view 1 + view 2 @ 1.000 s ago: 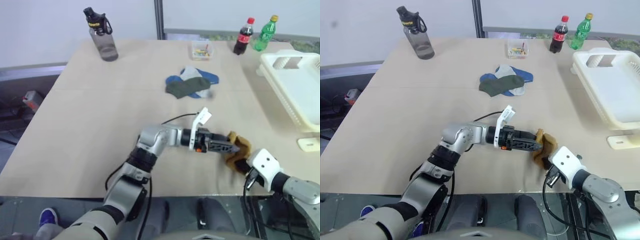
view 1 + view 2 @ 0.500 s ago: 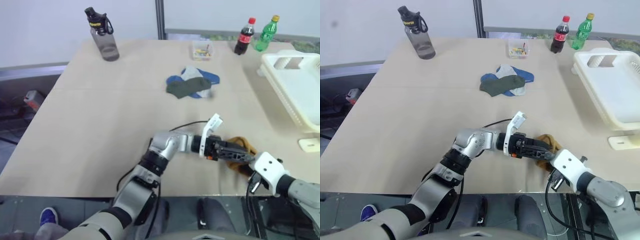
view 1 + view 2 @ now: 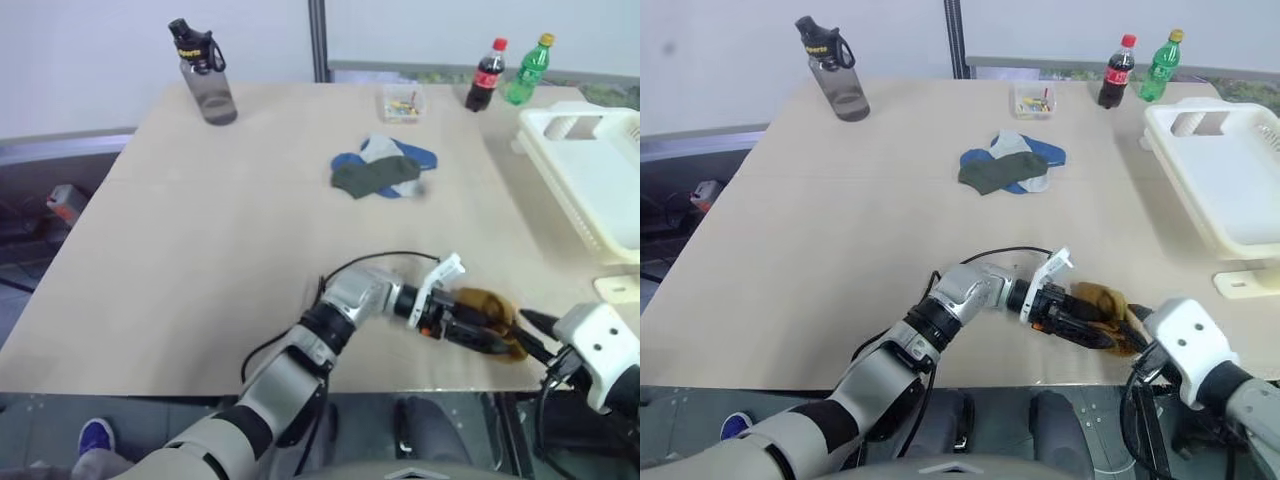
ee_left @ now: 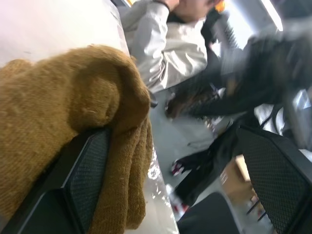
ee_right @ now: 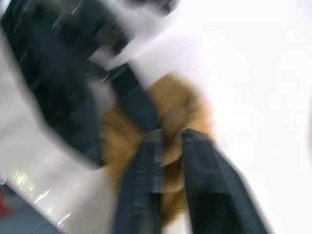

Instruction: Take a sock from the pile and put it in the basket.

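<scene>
The pile (image 3: pixel 382 170) of blue, dark green and pale socks lies mid-table. A mustard sock (image 3: pixel 487 306) sits near the table's front edge, draped over one finger (image 4: pixel 83 180) of my left gripper (image 3: pixel 498 340). That gripper reaches across to the right with its jaws wide open. My right gripper (image 3: pixel 531 334) points at the sock from the right, right up against it, with its fingers (image 5: pixel 195 165) slightly apart and open. The white slotted basket (image 3: pixel 580 200) stands at the table's right edge.
At the back stand a grey water bottle (image 3: pixel 205 70), a small clear box (image 3: pixel 403 100), a cola bottle (image 3: pixel 483 73) and a green bottle (image 3: pixel 527 68). A small white piece (image 3: pixel 617 288) lies below the basket. A person in a pale jacket (image 4: pixel 165 44) is beyond the table edge.
My left gripper has slid right and down along the front edge, and the mustard sock now hangs on it. My right gripper has risen a little and begun to open, still at the sock.
</scene>
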